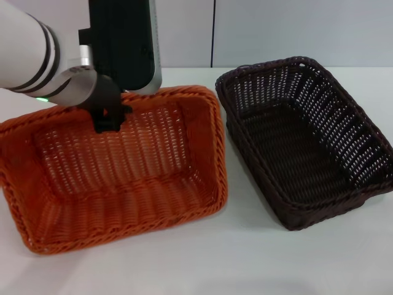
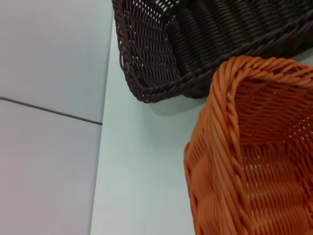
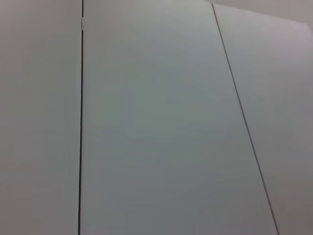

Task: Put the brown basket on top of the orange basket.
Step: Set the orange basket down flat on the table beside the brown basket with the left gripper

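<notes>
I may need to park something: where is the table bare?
Bare table runs along the front, before the orange basket and brown basket. The wedge between them narrows to nothing at the back. The left hand crowds the orange basket's far rim.

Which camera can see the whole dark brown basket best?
The head view: it shows the whole brown basket, rim and inside, sitting on the table to the right of the orange basket. The left wrist view catches only one corner of it. The right wrist view shows none of it, just plain panels.
</notes>
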Controlling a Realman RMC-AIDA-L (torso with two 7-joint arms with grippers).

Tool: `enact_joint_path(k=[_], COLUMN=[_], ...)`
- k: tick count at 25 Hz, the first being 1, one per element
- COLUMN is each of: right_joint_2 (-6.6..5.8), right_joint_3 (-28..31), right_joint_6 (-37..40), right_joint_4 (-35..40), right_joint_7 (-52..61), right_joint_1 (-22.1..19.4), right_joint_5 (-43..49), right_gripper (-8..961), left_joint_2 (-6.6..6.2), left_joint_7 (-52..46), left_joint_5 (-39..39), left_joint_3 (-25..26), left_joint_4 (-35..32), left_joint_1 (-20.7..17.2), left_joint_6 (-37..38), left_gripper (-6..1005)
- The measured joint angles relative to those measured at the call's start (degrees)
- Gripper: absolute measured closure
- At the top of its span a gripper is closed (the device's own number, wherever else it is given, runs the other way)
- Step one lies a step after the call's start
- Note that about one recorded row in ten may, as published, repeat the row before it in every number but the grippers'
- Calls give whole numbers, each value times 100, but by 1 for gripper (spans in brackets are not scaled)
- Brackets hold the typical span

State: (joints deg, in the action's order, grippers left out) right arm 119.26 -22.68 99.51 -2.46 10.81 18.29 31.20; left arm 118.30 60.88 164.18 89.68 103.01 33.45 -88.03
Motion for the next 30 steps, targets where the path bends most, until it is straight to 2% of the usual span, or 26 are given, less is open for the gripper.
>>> enact_joint_path(k=[9, 22, 30], right_joint_2=[0, 0, 0], right_joint_3=[-35, -35, -43], right_joint_6=[7, 6, -4], right_joint_4=[0, 1, 1], right_joint_7=[0, 0, 1], right_joint_1=[2, -5, -1], right_joint_5=[0, 0, 0], right_gripper=[191, 191, 191], left_joint_2=[9, 11, 4], left_joint_7=[3, -74, -125], left_joint_5=[-204, -255, -183], left_joint_3=[-60, -148, -223], left_joint_4=[-129, -741, -1430], left_joint_1=[176, 348, 513], left_joint_6=[211, 662, 1391], left_gripper=[860, 862, 822])
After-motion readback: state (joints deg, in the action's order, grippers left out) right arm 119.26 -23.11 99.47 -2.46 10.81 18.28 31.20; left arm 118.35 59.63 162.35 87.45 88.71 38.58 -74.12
